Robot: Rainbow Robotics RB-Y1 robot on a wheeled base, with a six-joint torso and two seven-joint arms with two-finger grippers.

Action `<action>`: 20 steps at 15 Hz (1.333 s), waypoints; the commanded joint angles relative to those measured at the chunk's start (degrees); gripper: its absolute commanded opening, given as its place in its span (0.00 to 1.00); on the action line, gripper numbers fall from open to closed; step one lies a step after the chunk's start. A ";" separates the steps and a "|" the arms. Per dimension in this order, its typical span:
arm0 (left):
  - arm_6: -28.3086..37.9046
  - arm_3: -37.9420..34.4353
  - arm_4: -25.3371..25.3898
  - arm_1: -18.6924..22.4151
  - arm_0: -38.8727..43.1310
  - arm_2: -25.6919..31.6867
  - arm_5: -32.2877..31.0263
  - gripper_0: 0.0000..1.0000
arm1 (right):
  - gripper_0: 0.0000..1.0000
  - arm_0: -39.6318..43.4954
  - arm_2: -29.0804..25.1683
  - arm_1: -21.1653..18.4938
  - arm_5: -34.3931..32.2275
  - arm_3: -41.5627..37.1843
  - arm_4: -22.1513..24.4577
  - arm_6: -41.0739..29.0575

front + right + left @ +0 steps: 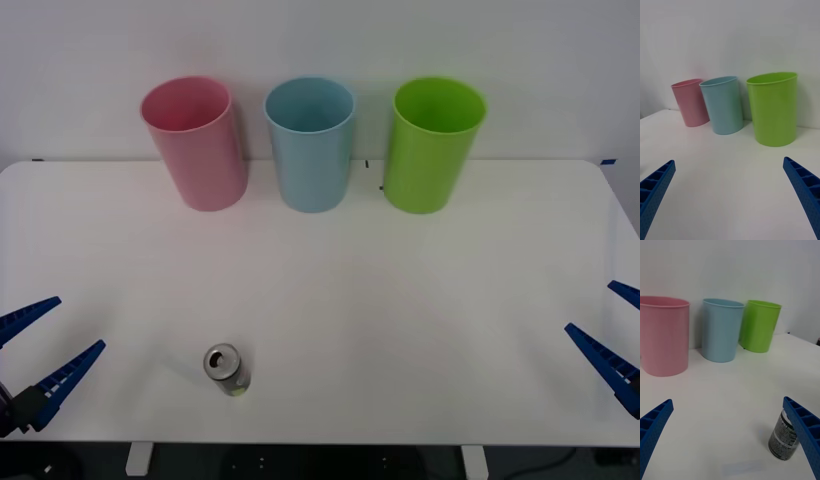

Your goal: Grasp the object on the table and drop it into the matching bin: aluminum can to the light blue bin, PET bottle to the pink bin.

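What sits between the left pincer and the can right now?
Nothing: in the front view, bare white table separates the open left pincer from the upright can. The left wrist view agrees.

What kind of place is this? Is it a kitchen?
Probably not: it looks like a robot test room. A bare white table holds three coloured bins, pink, light blue, green, and one aluminum can.
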 commanded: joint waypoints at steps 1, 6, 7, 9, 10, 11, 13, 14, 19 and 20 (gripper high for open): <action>-0.60 -0.08 1.45 1.17 1.43 -0.11 -0.04 1.00 | 1.00 0.00 0.01 0.00 0.00 0.00 0.00 0.00; -2.27 -0.08 3.73 5.74 5.30 -1.43 -0.13 1.00 | 1.00 0.00 0.01 0.00 0.00 0.00 0.00 0.00; -2.80 -0.08 3.73 6.62 5.83 -1.95 -0.22 1.00 | 1.00 0.00 0.01 0.00 0.00 0.00 0.00 0.00; -4.47 -0.08 3.82 7.85 6.53 -3.18 -0.22 1.00 | 1.00 0.00 0.01 0.00 0.00 0.00 0.00 0.00; -6.58 0.01 3.82 8.20 6.88 -3.80 -0.22 1.00 | 1.00 0.00 0.01 0.00 0.00 0.00 0.00 0.00; -8.42 0.01 3.82 8.20 7.32 -4.68 -0.22 1.00 | 1.00 0.00 0.01 0.00 0.00 0.00 0.00 0.00; -10.45 0.01 3.82 8.20 7.76 -6.17 -0.22 1.00 | 1.00 0.00 0.01 0.00 0.00 0.00 0.00 0.00; -10.80 0.01 3.73 8.20 7.94 -7.05 -0.22 1.00 | 1.00 0.00 0.01 0.00 0.00 0.00 0.00 0.00; -12.64 0.09 0.31 8.20 6.97 -9.42 0.22 1.00 | 1.00 0.00 0.01 0.00 0.00 0.00 0.00 0.00; -12.91 0.27 -0.13 8.20 6.44 -9.86 0.48 1.00 | 1.00 0.00 0.01 0.00 0.00 0.00 0.00 0.00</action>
